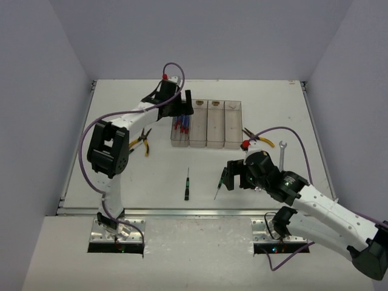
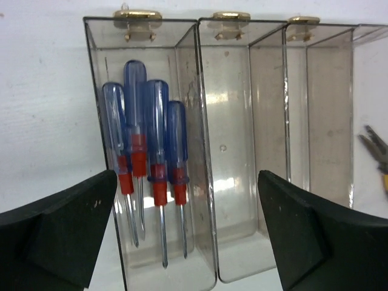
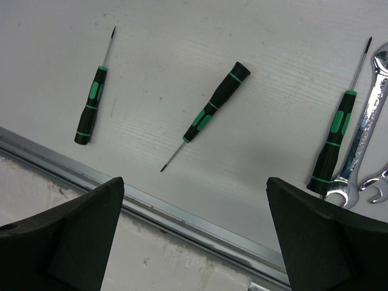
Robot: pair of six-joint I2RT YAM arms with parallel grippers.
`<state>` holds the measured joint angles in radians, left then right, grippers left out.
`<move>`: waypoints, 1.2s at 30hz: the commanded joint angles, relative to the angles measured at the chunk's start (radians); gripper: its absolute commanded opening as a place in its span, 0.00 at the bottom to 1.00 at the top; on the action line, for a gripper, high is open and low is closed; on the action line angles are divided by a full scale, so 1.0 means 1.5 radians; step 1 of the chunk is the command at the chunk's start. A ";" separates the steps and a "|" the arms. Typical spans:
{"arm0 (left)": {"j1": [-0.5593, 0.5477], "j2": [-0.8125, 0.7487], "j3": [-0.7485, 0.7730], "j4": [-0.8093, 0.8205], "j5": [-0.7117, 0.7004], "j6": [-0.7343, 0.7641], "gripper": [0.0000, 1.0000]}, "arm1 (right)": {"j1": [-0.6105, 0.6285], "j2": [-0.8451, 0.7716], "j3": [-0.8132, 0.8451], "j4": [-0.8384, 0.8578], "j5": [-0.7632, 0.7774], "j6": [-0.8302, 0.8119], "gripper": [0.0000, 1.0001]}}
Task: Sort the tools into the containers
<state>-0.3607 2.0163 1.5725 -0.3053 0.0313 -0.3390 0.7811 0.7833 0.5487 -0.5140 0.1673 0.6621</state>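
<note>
Four blue-handled screwdrivers (image 2: 148, 176) with red collars lie side by side in the end compartment of the row of clear bins (image 2: 233, 151), tips pointing back toward the left tool (image 2: 188, 233). That tool is spread wide and holds nothing. Its black fingers (image 2: 60, 224) frame this compartment and the one next to it. Yellow-handled pliers (image 2: 377, 154) lie beyond the bins, off to the left tool's right. A second pair (image 1: 143, 140) lies on the white surface (image 3: 273, 36) behind that tool, beside its arm.

Three black-and-green screwdrivers (image 3: 209, 112) lie apart on the surface ahead of the right tool (image 3: 194, 239), which is also wide open and holds nothing. One is to its left, one is central, and one to its right rests against a silver wrench (image 3: 364, 145). A metal rail (image 3: 151, 203) runs along the edge of the surface.
</note>
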 commanded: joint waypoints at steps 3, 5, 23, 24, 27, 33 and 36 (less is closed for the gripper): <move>-0.021 -0.300 -0.141 0.018 -0.047 -0.089 1.00 | 0.001 0.093 0.042 -0.022 0.041 0.082 0.99; -0.024 -0.413 -0.234 0.022 -0.051 -0.107 1.00 | 0.001 0.133 0.048 -0.028 0.055 0.110 0.99; -0.031 -0.884 -0.520 -0.131 0.029 -0.069 1.00 | 0.007 0.452 0.107 0.084 0.111 0.210 0.73; -0.031 -0.896 -0.514 -0.138 0.030 -0.069 1.00 | 0.007 0.464 0.111 0.084 0.112 0.213 0.73; -0.031 -0.918 -0.498 -0.158 0.013 -0.049 1.00 | 0.007 0.495 0.127 0.084 0.132 0.230 0.71; -0.031 -0.907 -0.520 -0.151 0.032 -0.037 1.00 | 0.007 0.538 0.141 0.103 0.140 0.255 0.56; -0.031 -0.902 -0.523 -0.150 0.040 -0.037 1.00 | 0.006 0.561 0.142 0.100 0.149 0.269 0.33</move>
<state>-0.4007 0.6442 0.7965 -0.5467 0.0545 -0.4150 0.7834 1.5827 0.7410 -0.3852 0.3386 1.0034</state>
